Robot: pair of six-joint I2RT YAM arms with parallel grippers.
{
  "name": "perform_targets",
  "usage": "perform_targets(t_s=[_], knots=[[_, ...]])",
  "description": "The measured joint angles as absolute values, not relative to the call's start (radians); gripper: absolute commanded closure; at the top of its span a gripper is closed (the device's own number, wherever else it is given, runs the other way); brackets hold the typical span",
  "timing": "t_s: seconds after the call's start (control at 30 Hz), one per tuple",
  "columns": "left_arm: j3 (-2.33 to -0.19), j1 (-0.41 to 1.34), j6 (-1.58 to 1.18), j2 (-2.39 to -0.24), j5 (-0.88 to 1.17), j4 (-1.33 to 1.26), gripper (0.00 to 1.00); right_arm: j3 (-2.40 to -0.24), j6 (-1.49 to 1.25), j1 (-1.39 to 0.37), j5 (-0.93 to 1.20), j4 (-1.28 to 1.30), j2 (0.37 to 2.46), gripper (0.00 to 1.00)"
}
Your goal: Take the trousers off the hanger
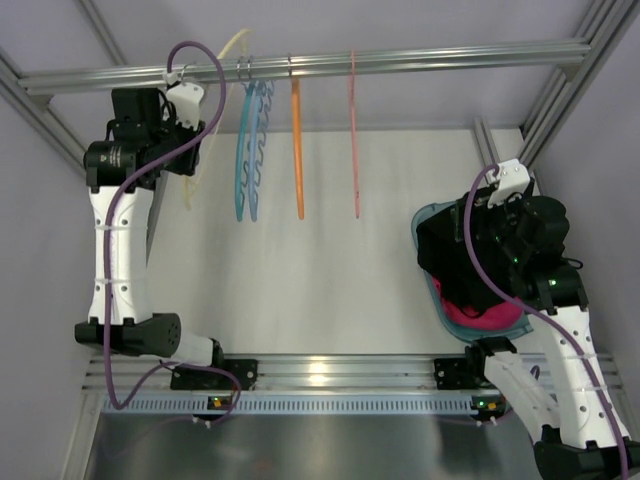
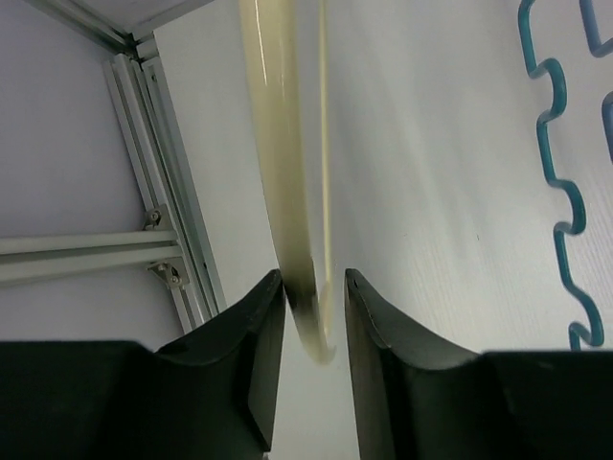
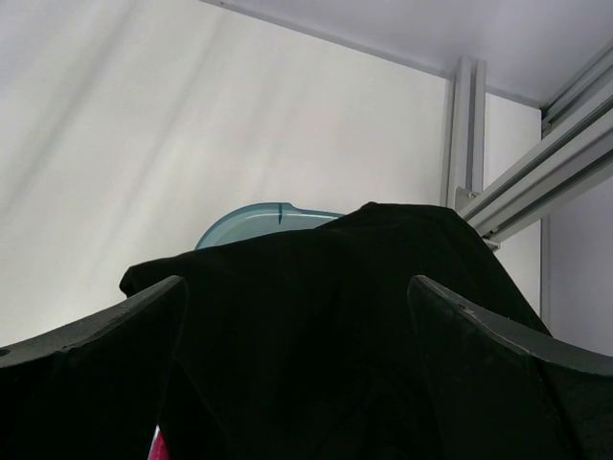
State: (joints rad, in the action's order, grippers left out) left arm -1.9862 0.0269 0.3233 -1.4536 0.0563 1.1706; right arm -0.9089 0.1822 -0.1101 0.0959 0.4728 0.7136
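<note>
The cream hanger (image 1: pixel 188 195) hangs bare at the left end of the rail (image 1: pixel 400 58). In the left wrist view its arm (image 2: pixel 278 144) runs down between my fingers and ends there. My left gripper (image 2: pixel 314 273) has its jaws narrowly apart around that end. The hanger touches the left finger and a small gap shows on the right. The black trousers (image 1: pixel 455 255) lie heaped on a teal basket (image 1: pixel 418 222) at the right. My right gripper (image 3: pixel 295 280) is wide open over the trousers (image 3: pixel 326 316), and the black cloth fills the space between its fingers.
Two light-blue hangers (image 1: pixel 245 150), an orange hanger (image 1: pixel 297 150) and a pink hanger (image 1: pixel 354 140) hang on the rail to the right of the cream one. Magenta cloth (image 1: pixel 485 318) lies in the basket under the trousers. Aluminium frame posts stand at both back corners.
</note>
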Motion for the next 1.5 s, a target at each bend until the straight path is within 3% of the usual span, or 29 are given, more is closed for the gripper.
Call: perform_targets(t_s=[0.07, 0.1, 0.23, 0.43, 0.53, 0.63, 1.17, 1.5], knots=[[-1.985, 0.027, 0.319, -1.453, 0.056, 1.168, 0.59, -0.909, 0.179, -0.11, 0.096, 0.473, 0.714, 0.01], [-1.985, 0.027, 0.317, -1.452, 0.056, 1.166, 0.5, -0.909, 0.179, -0.11, 0.096, 0.473, 0.714, 0.01], [-1.985, 0.027, 0.308, -1.443, 0.064, 1.161, 0.34, -0.909, 0.178, -0.11, 0.096, 0.473, 0.714, 0.01], [-1.986, 0.027, 0.29, -1.415, 0.075, 1.159, 0.26, -0.909, 0.178, -0.11, 0.096, 0.473, 0.714, 0.01], [-1.986, 0.027, 0.281, -1.397, 0.082, 1.153, 0.15, -0.909, 0.178, -0.11, 0.096, 0.473, 0.714, 0.01], [-1.986, 0.027, 0.262, -1.372, 0.095, 1.138, 0.11, -0.909, 0.178, -0.11, 0.096, 0.473, 0.713, 0.01], [-2.04, 0.027, 0.147, -1.349, 0.187, 1.078, 0.18, -0.909, 0.174, -0.11, 0.096, 0.474, 0.695, 0.01], [-1.853, 0.027, -0.001, -1.311, 0.242, 0.899, 0.29, -0.896, 0.172, -0.11, 0.095, 0.479, 0.674, 0.01]])
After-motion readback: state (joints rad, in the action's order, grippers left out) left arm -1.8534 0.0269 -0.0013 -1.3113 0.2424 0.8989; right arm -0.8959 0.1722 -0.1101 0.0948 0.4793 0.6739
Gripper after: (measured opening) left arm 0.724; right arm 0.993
